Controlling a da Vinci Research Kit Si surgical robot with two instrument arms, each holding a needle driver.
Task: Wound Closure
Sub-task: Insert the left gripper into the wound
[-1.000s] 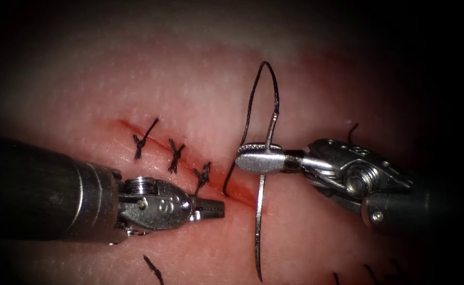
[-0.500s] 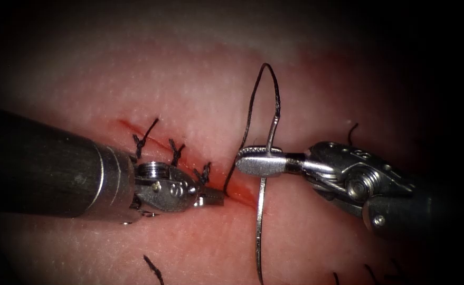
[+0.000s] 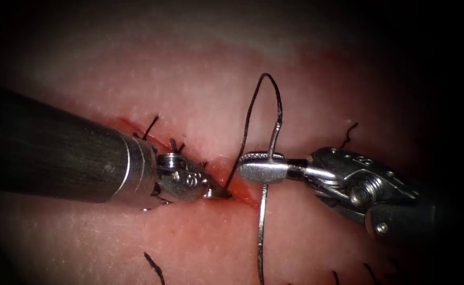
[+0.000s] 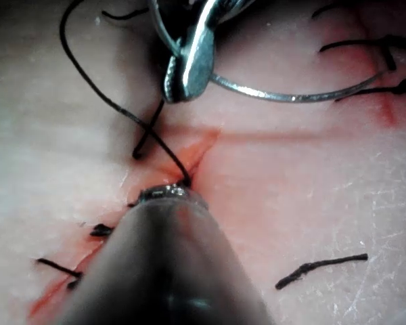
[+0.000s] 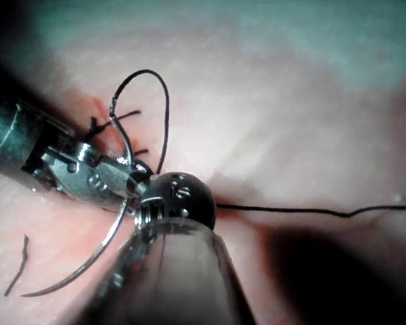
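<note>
My right tool [image 3: 259, 167] is shut on the curved needle [image 3: 261, 227], about a third of the way from its tail. The needle is free of the tissue [image 3: 200, 84] and hangs over the right end of the cut [image 3: 240, 193]. The black thread [image 3: 250, 105] arches up from the needle's tail and comes down into the cut. My left tool [image 3: 218, 192] reaches in from the left, jaws shut, with its tip on the tissue where the thread enters. The left wrist view shows that tip [image 4: 166, 193] beside the thread [image 4: 88, 81], and the needle [image 4: 291, 97] in the right tool [image 4: 189, 68].
Tied stitches [image 3: 150, 126] close the cut's left part, partly behind the left tool's shaft [image 3: 57, 158]. Cut thread ends lie on the tissue below [image 3: 152, 266] and above the right tool [image 3: 348, 134]. Red fluid wets the cut's edges.
The left tool has moved right and up, from below the stitches to the thread's entry point in the cut. The right tool and needle have sunk slightly.
</note>
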